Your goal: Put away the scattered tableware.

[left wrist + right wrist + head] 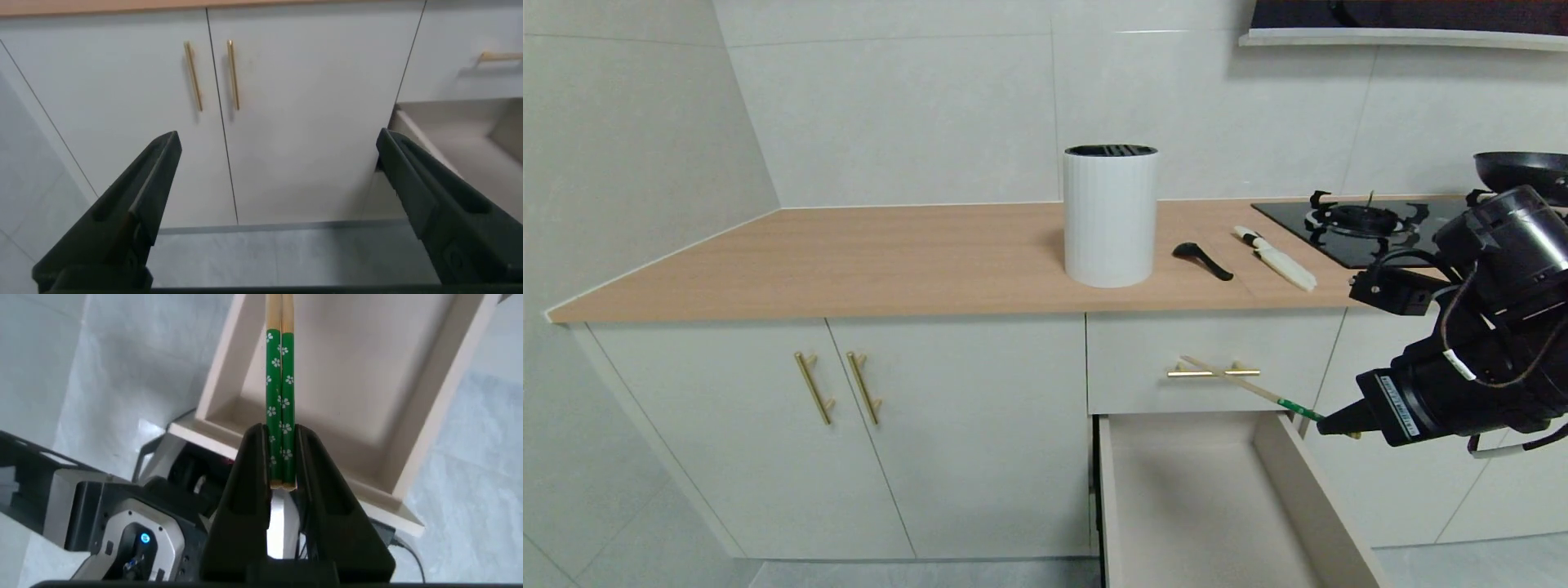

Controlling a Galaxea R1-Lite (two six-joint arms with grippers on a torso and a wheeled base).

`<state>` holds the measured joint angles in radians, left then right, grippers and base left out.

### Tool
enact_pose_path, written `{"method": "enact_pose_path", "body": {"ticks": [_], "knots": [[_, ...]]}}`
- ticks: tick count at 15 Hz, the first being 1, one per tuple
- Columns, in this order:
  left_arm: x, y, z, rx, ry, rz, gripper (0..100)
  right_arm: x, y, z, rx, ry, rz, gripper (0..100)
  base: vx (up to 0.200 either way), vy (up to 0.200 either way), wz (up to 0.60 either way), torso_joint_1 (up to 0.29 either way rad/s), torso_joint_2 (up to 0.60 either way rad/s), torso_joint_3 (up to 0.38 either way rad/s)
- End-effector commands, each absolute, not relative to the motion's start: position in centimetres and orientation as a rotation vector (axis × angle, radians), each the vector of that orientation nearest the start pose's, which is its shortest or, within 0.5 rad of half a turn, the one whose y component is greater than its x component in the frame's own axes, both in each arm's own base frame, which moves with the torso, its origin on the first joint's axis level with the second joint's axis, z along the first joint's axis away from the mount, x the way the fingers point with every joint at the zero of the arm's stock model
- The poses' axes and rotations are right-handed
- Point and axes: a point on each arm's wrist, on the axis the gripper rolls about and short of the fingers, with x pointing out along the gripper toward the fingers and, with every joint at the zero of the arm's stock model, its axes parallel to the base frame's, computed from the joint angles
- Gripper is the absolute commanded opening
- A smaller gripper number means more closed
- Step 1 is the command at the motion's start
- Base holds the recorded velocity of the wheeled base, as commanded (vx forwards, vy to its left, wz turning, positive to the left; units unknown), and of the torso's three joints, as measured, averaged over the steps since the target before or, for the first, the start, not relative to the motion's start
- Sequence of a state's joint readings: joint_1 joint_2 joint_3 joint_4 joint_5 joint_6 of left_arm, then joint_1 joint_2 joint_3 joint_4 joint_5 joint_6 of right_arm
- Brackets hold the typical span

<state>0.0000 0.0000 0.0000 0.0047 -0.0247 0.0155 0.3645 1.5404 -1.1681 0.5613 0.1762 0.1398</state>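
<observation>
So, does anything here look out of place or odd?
A black spoon and a white utensil lie loose on the counter beside the white holder. The lower drawer stands open, with the right pincer holding chopsticks above it. Nothing looks spilled or broken.

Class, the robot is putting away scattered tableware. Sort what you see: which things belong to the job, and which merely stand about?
Job: chopsticks in the right gripper, open drawer, black spoon, white utensil.
Standing about: white canister, gas hob, pan, cupboard doors.
</observation>
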Motion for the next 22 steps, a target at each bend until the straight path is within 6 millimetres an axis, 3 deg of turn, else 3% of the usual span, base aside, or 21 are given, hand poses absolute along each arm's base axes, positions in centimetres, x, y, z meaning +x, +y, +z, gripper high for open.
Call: {"method": "enact_pose_path", "body": {"ticks": [1,10,16,18,20,22], "knots": [[-2.3,-0.1,7.5,0.015,0.004,-0.025,100,23.1,9.2,21.8,0.034,1.001,0.43,0,0.0,0.0,0.0,-0.163,0.46,0.276],[-2.3,-0.1,7.5,0.015,0.004,-0.025,100,23.9,9.6,20.9,0.033,1.018,0.425,0,0.0,0.0,0.0,-0.125,0.43,0.308],[-2.3,-0.1,7.5,0.015,0.004,-0.025,100,24.4,10.1,19.8,0.025,1.039,0.438,0,0.0,0.0,0.0,-0.014,0.06,0.039],[-2.3,-0.1,7.5,0.015,0.004,-0.025,100,25.2,11.8,17.5,-0.003,1.066,0.459,0,0.0,0.0,0.0,0.0,0.0,0.0],[-2.3,-0.1,7.5,0.015,0.004,-0.025,100,26.3,13.4,13.8,-0.037,1.071,0.471,0,0.0,0.0,0.0,0.0,0.0,0.0],[-2.3,-0.1,7.5,0.015,0.004,-0.025,100,28.3,14.5,11.0,-0.035,1.12,0.46,0,0.0,0.0,0.0,0.0,0.0,0.0]]}}
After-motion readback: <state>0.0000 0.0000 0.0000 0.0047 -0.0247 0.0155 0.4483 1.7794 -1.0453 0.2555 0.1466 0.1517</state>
